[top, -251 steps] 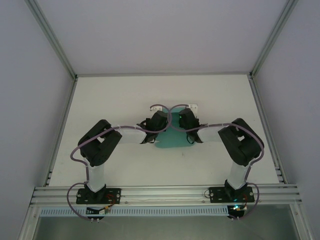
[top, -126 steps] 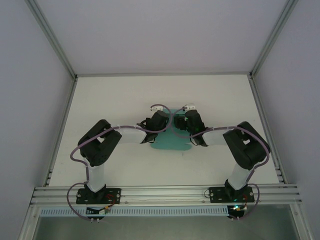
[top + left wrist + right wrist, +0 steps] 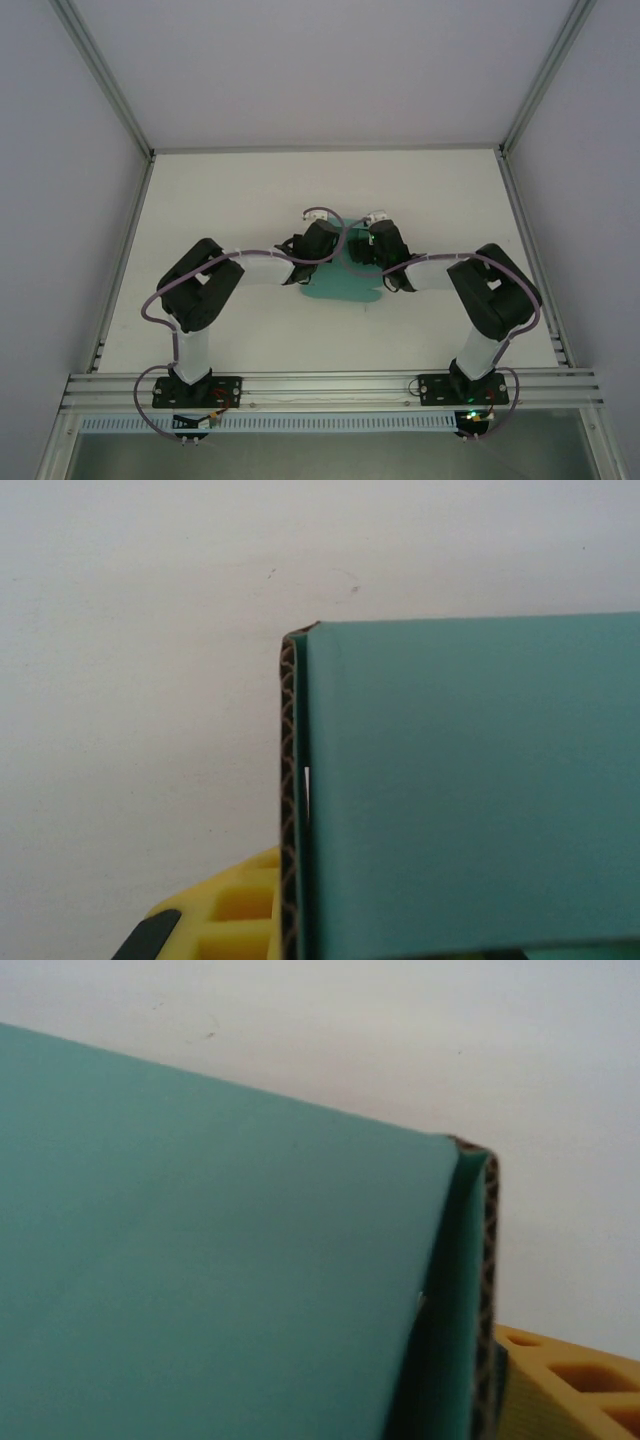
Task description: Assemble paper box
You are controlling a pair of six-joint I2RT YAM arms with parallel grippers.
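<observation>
The teal-green paper box lies mid-table between both grippers. My left gripper is at its left side and my right gripper at its right side. In the left wrist view the box covers the lower right of the frame. Its upright corrugated edge presses against a yellow finger close to the jaw centre, and the other finger is hidden. In the right wrist view a folded teal panel slopes over the jaws. One yellow finger stands outside the box's corrugated right edge, far off centre.
The white table is bounded by aluminium frame rails at the near edge and grey walls on three sides. Both forearms angle inward toward the box, elbows out to the sides.
The right arm's elbow has swung outward to the right while its gripper shifted slightly left onto the box. More of the teal card shows at the lower right. The left arm has barely moved.
</observation>
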